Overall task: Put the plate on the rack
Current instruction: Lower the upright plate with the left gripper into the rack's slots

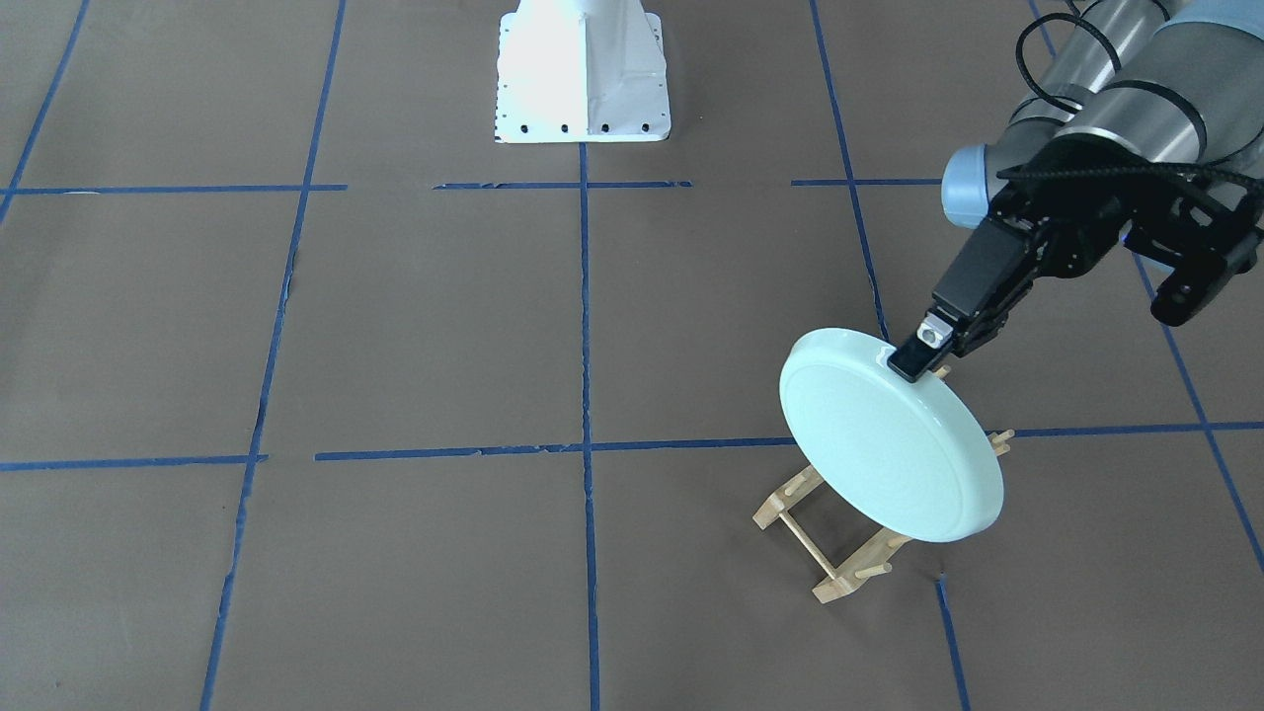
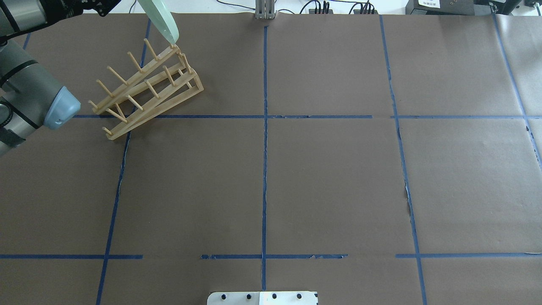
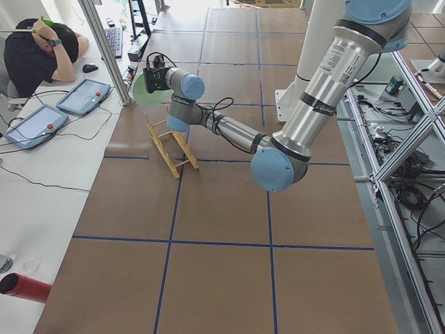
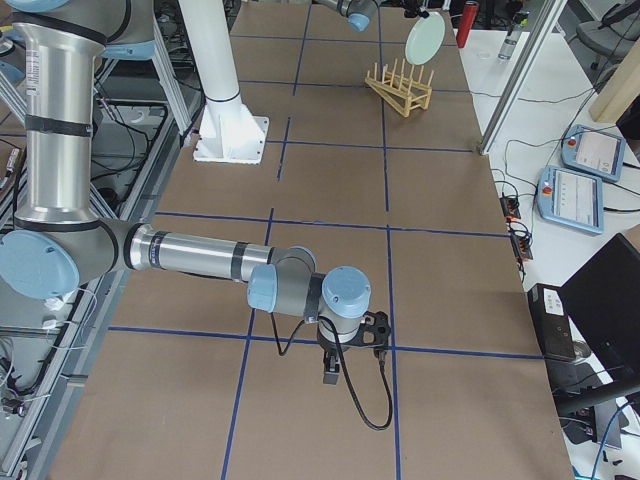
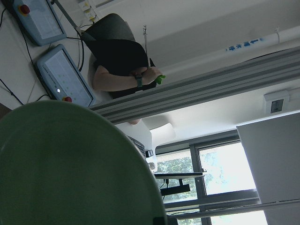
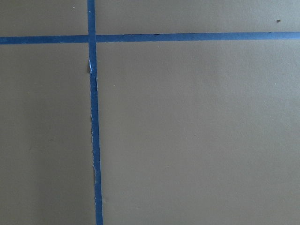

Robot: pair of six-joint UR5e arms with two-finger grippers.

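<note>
My left gripper [image 1: 918,357] is shut on the upper rim of the pale mint-green plate [image 1: 889,439] and holds it on edge, tilted, over the light-wood rack [image 1: 825,553]. The plate's lower rim is close to the rack's pegs; I cannot tell whether it touches them. In the overhead view the plate [image 2: 163,21] is at the far end of the rack [image 2: 144,89]. The plate [image 5: 70,168] fills the lower left of the left wrist view. My right gripper [image 4: 335,370] hangs low over the table far from the rack; I cannot tell whether it is open or shut.
The white robot base [image 1: 583,74] stands at the table's middle edge. Blue tape lines cross the brown table [image 2: 330,182]. Beyond the edge near the rack, an operator [image 3: 35,49] sits at a desk with tablets [image 3: 83,96].
</note>
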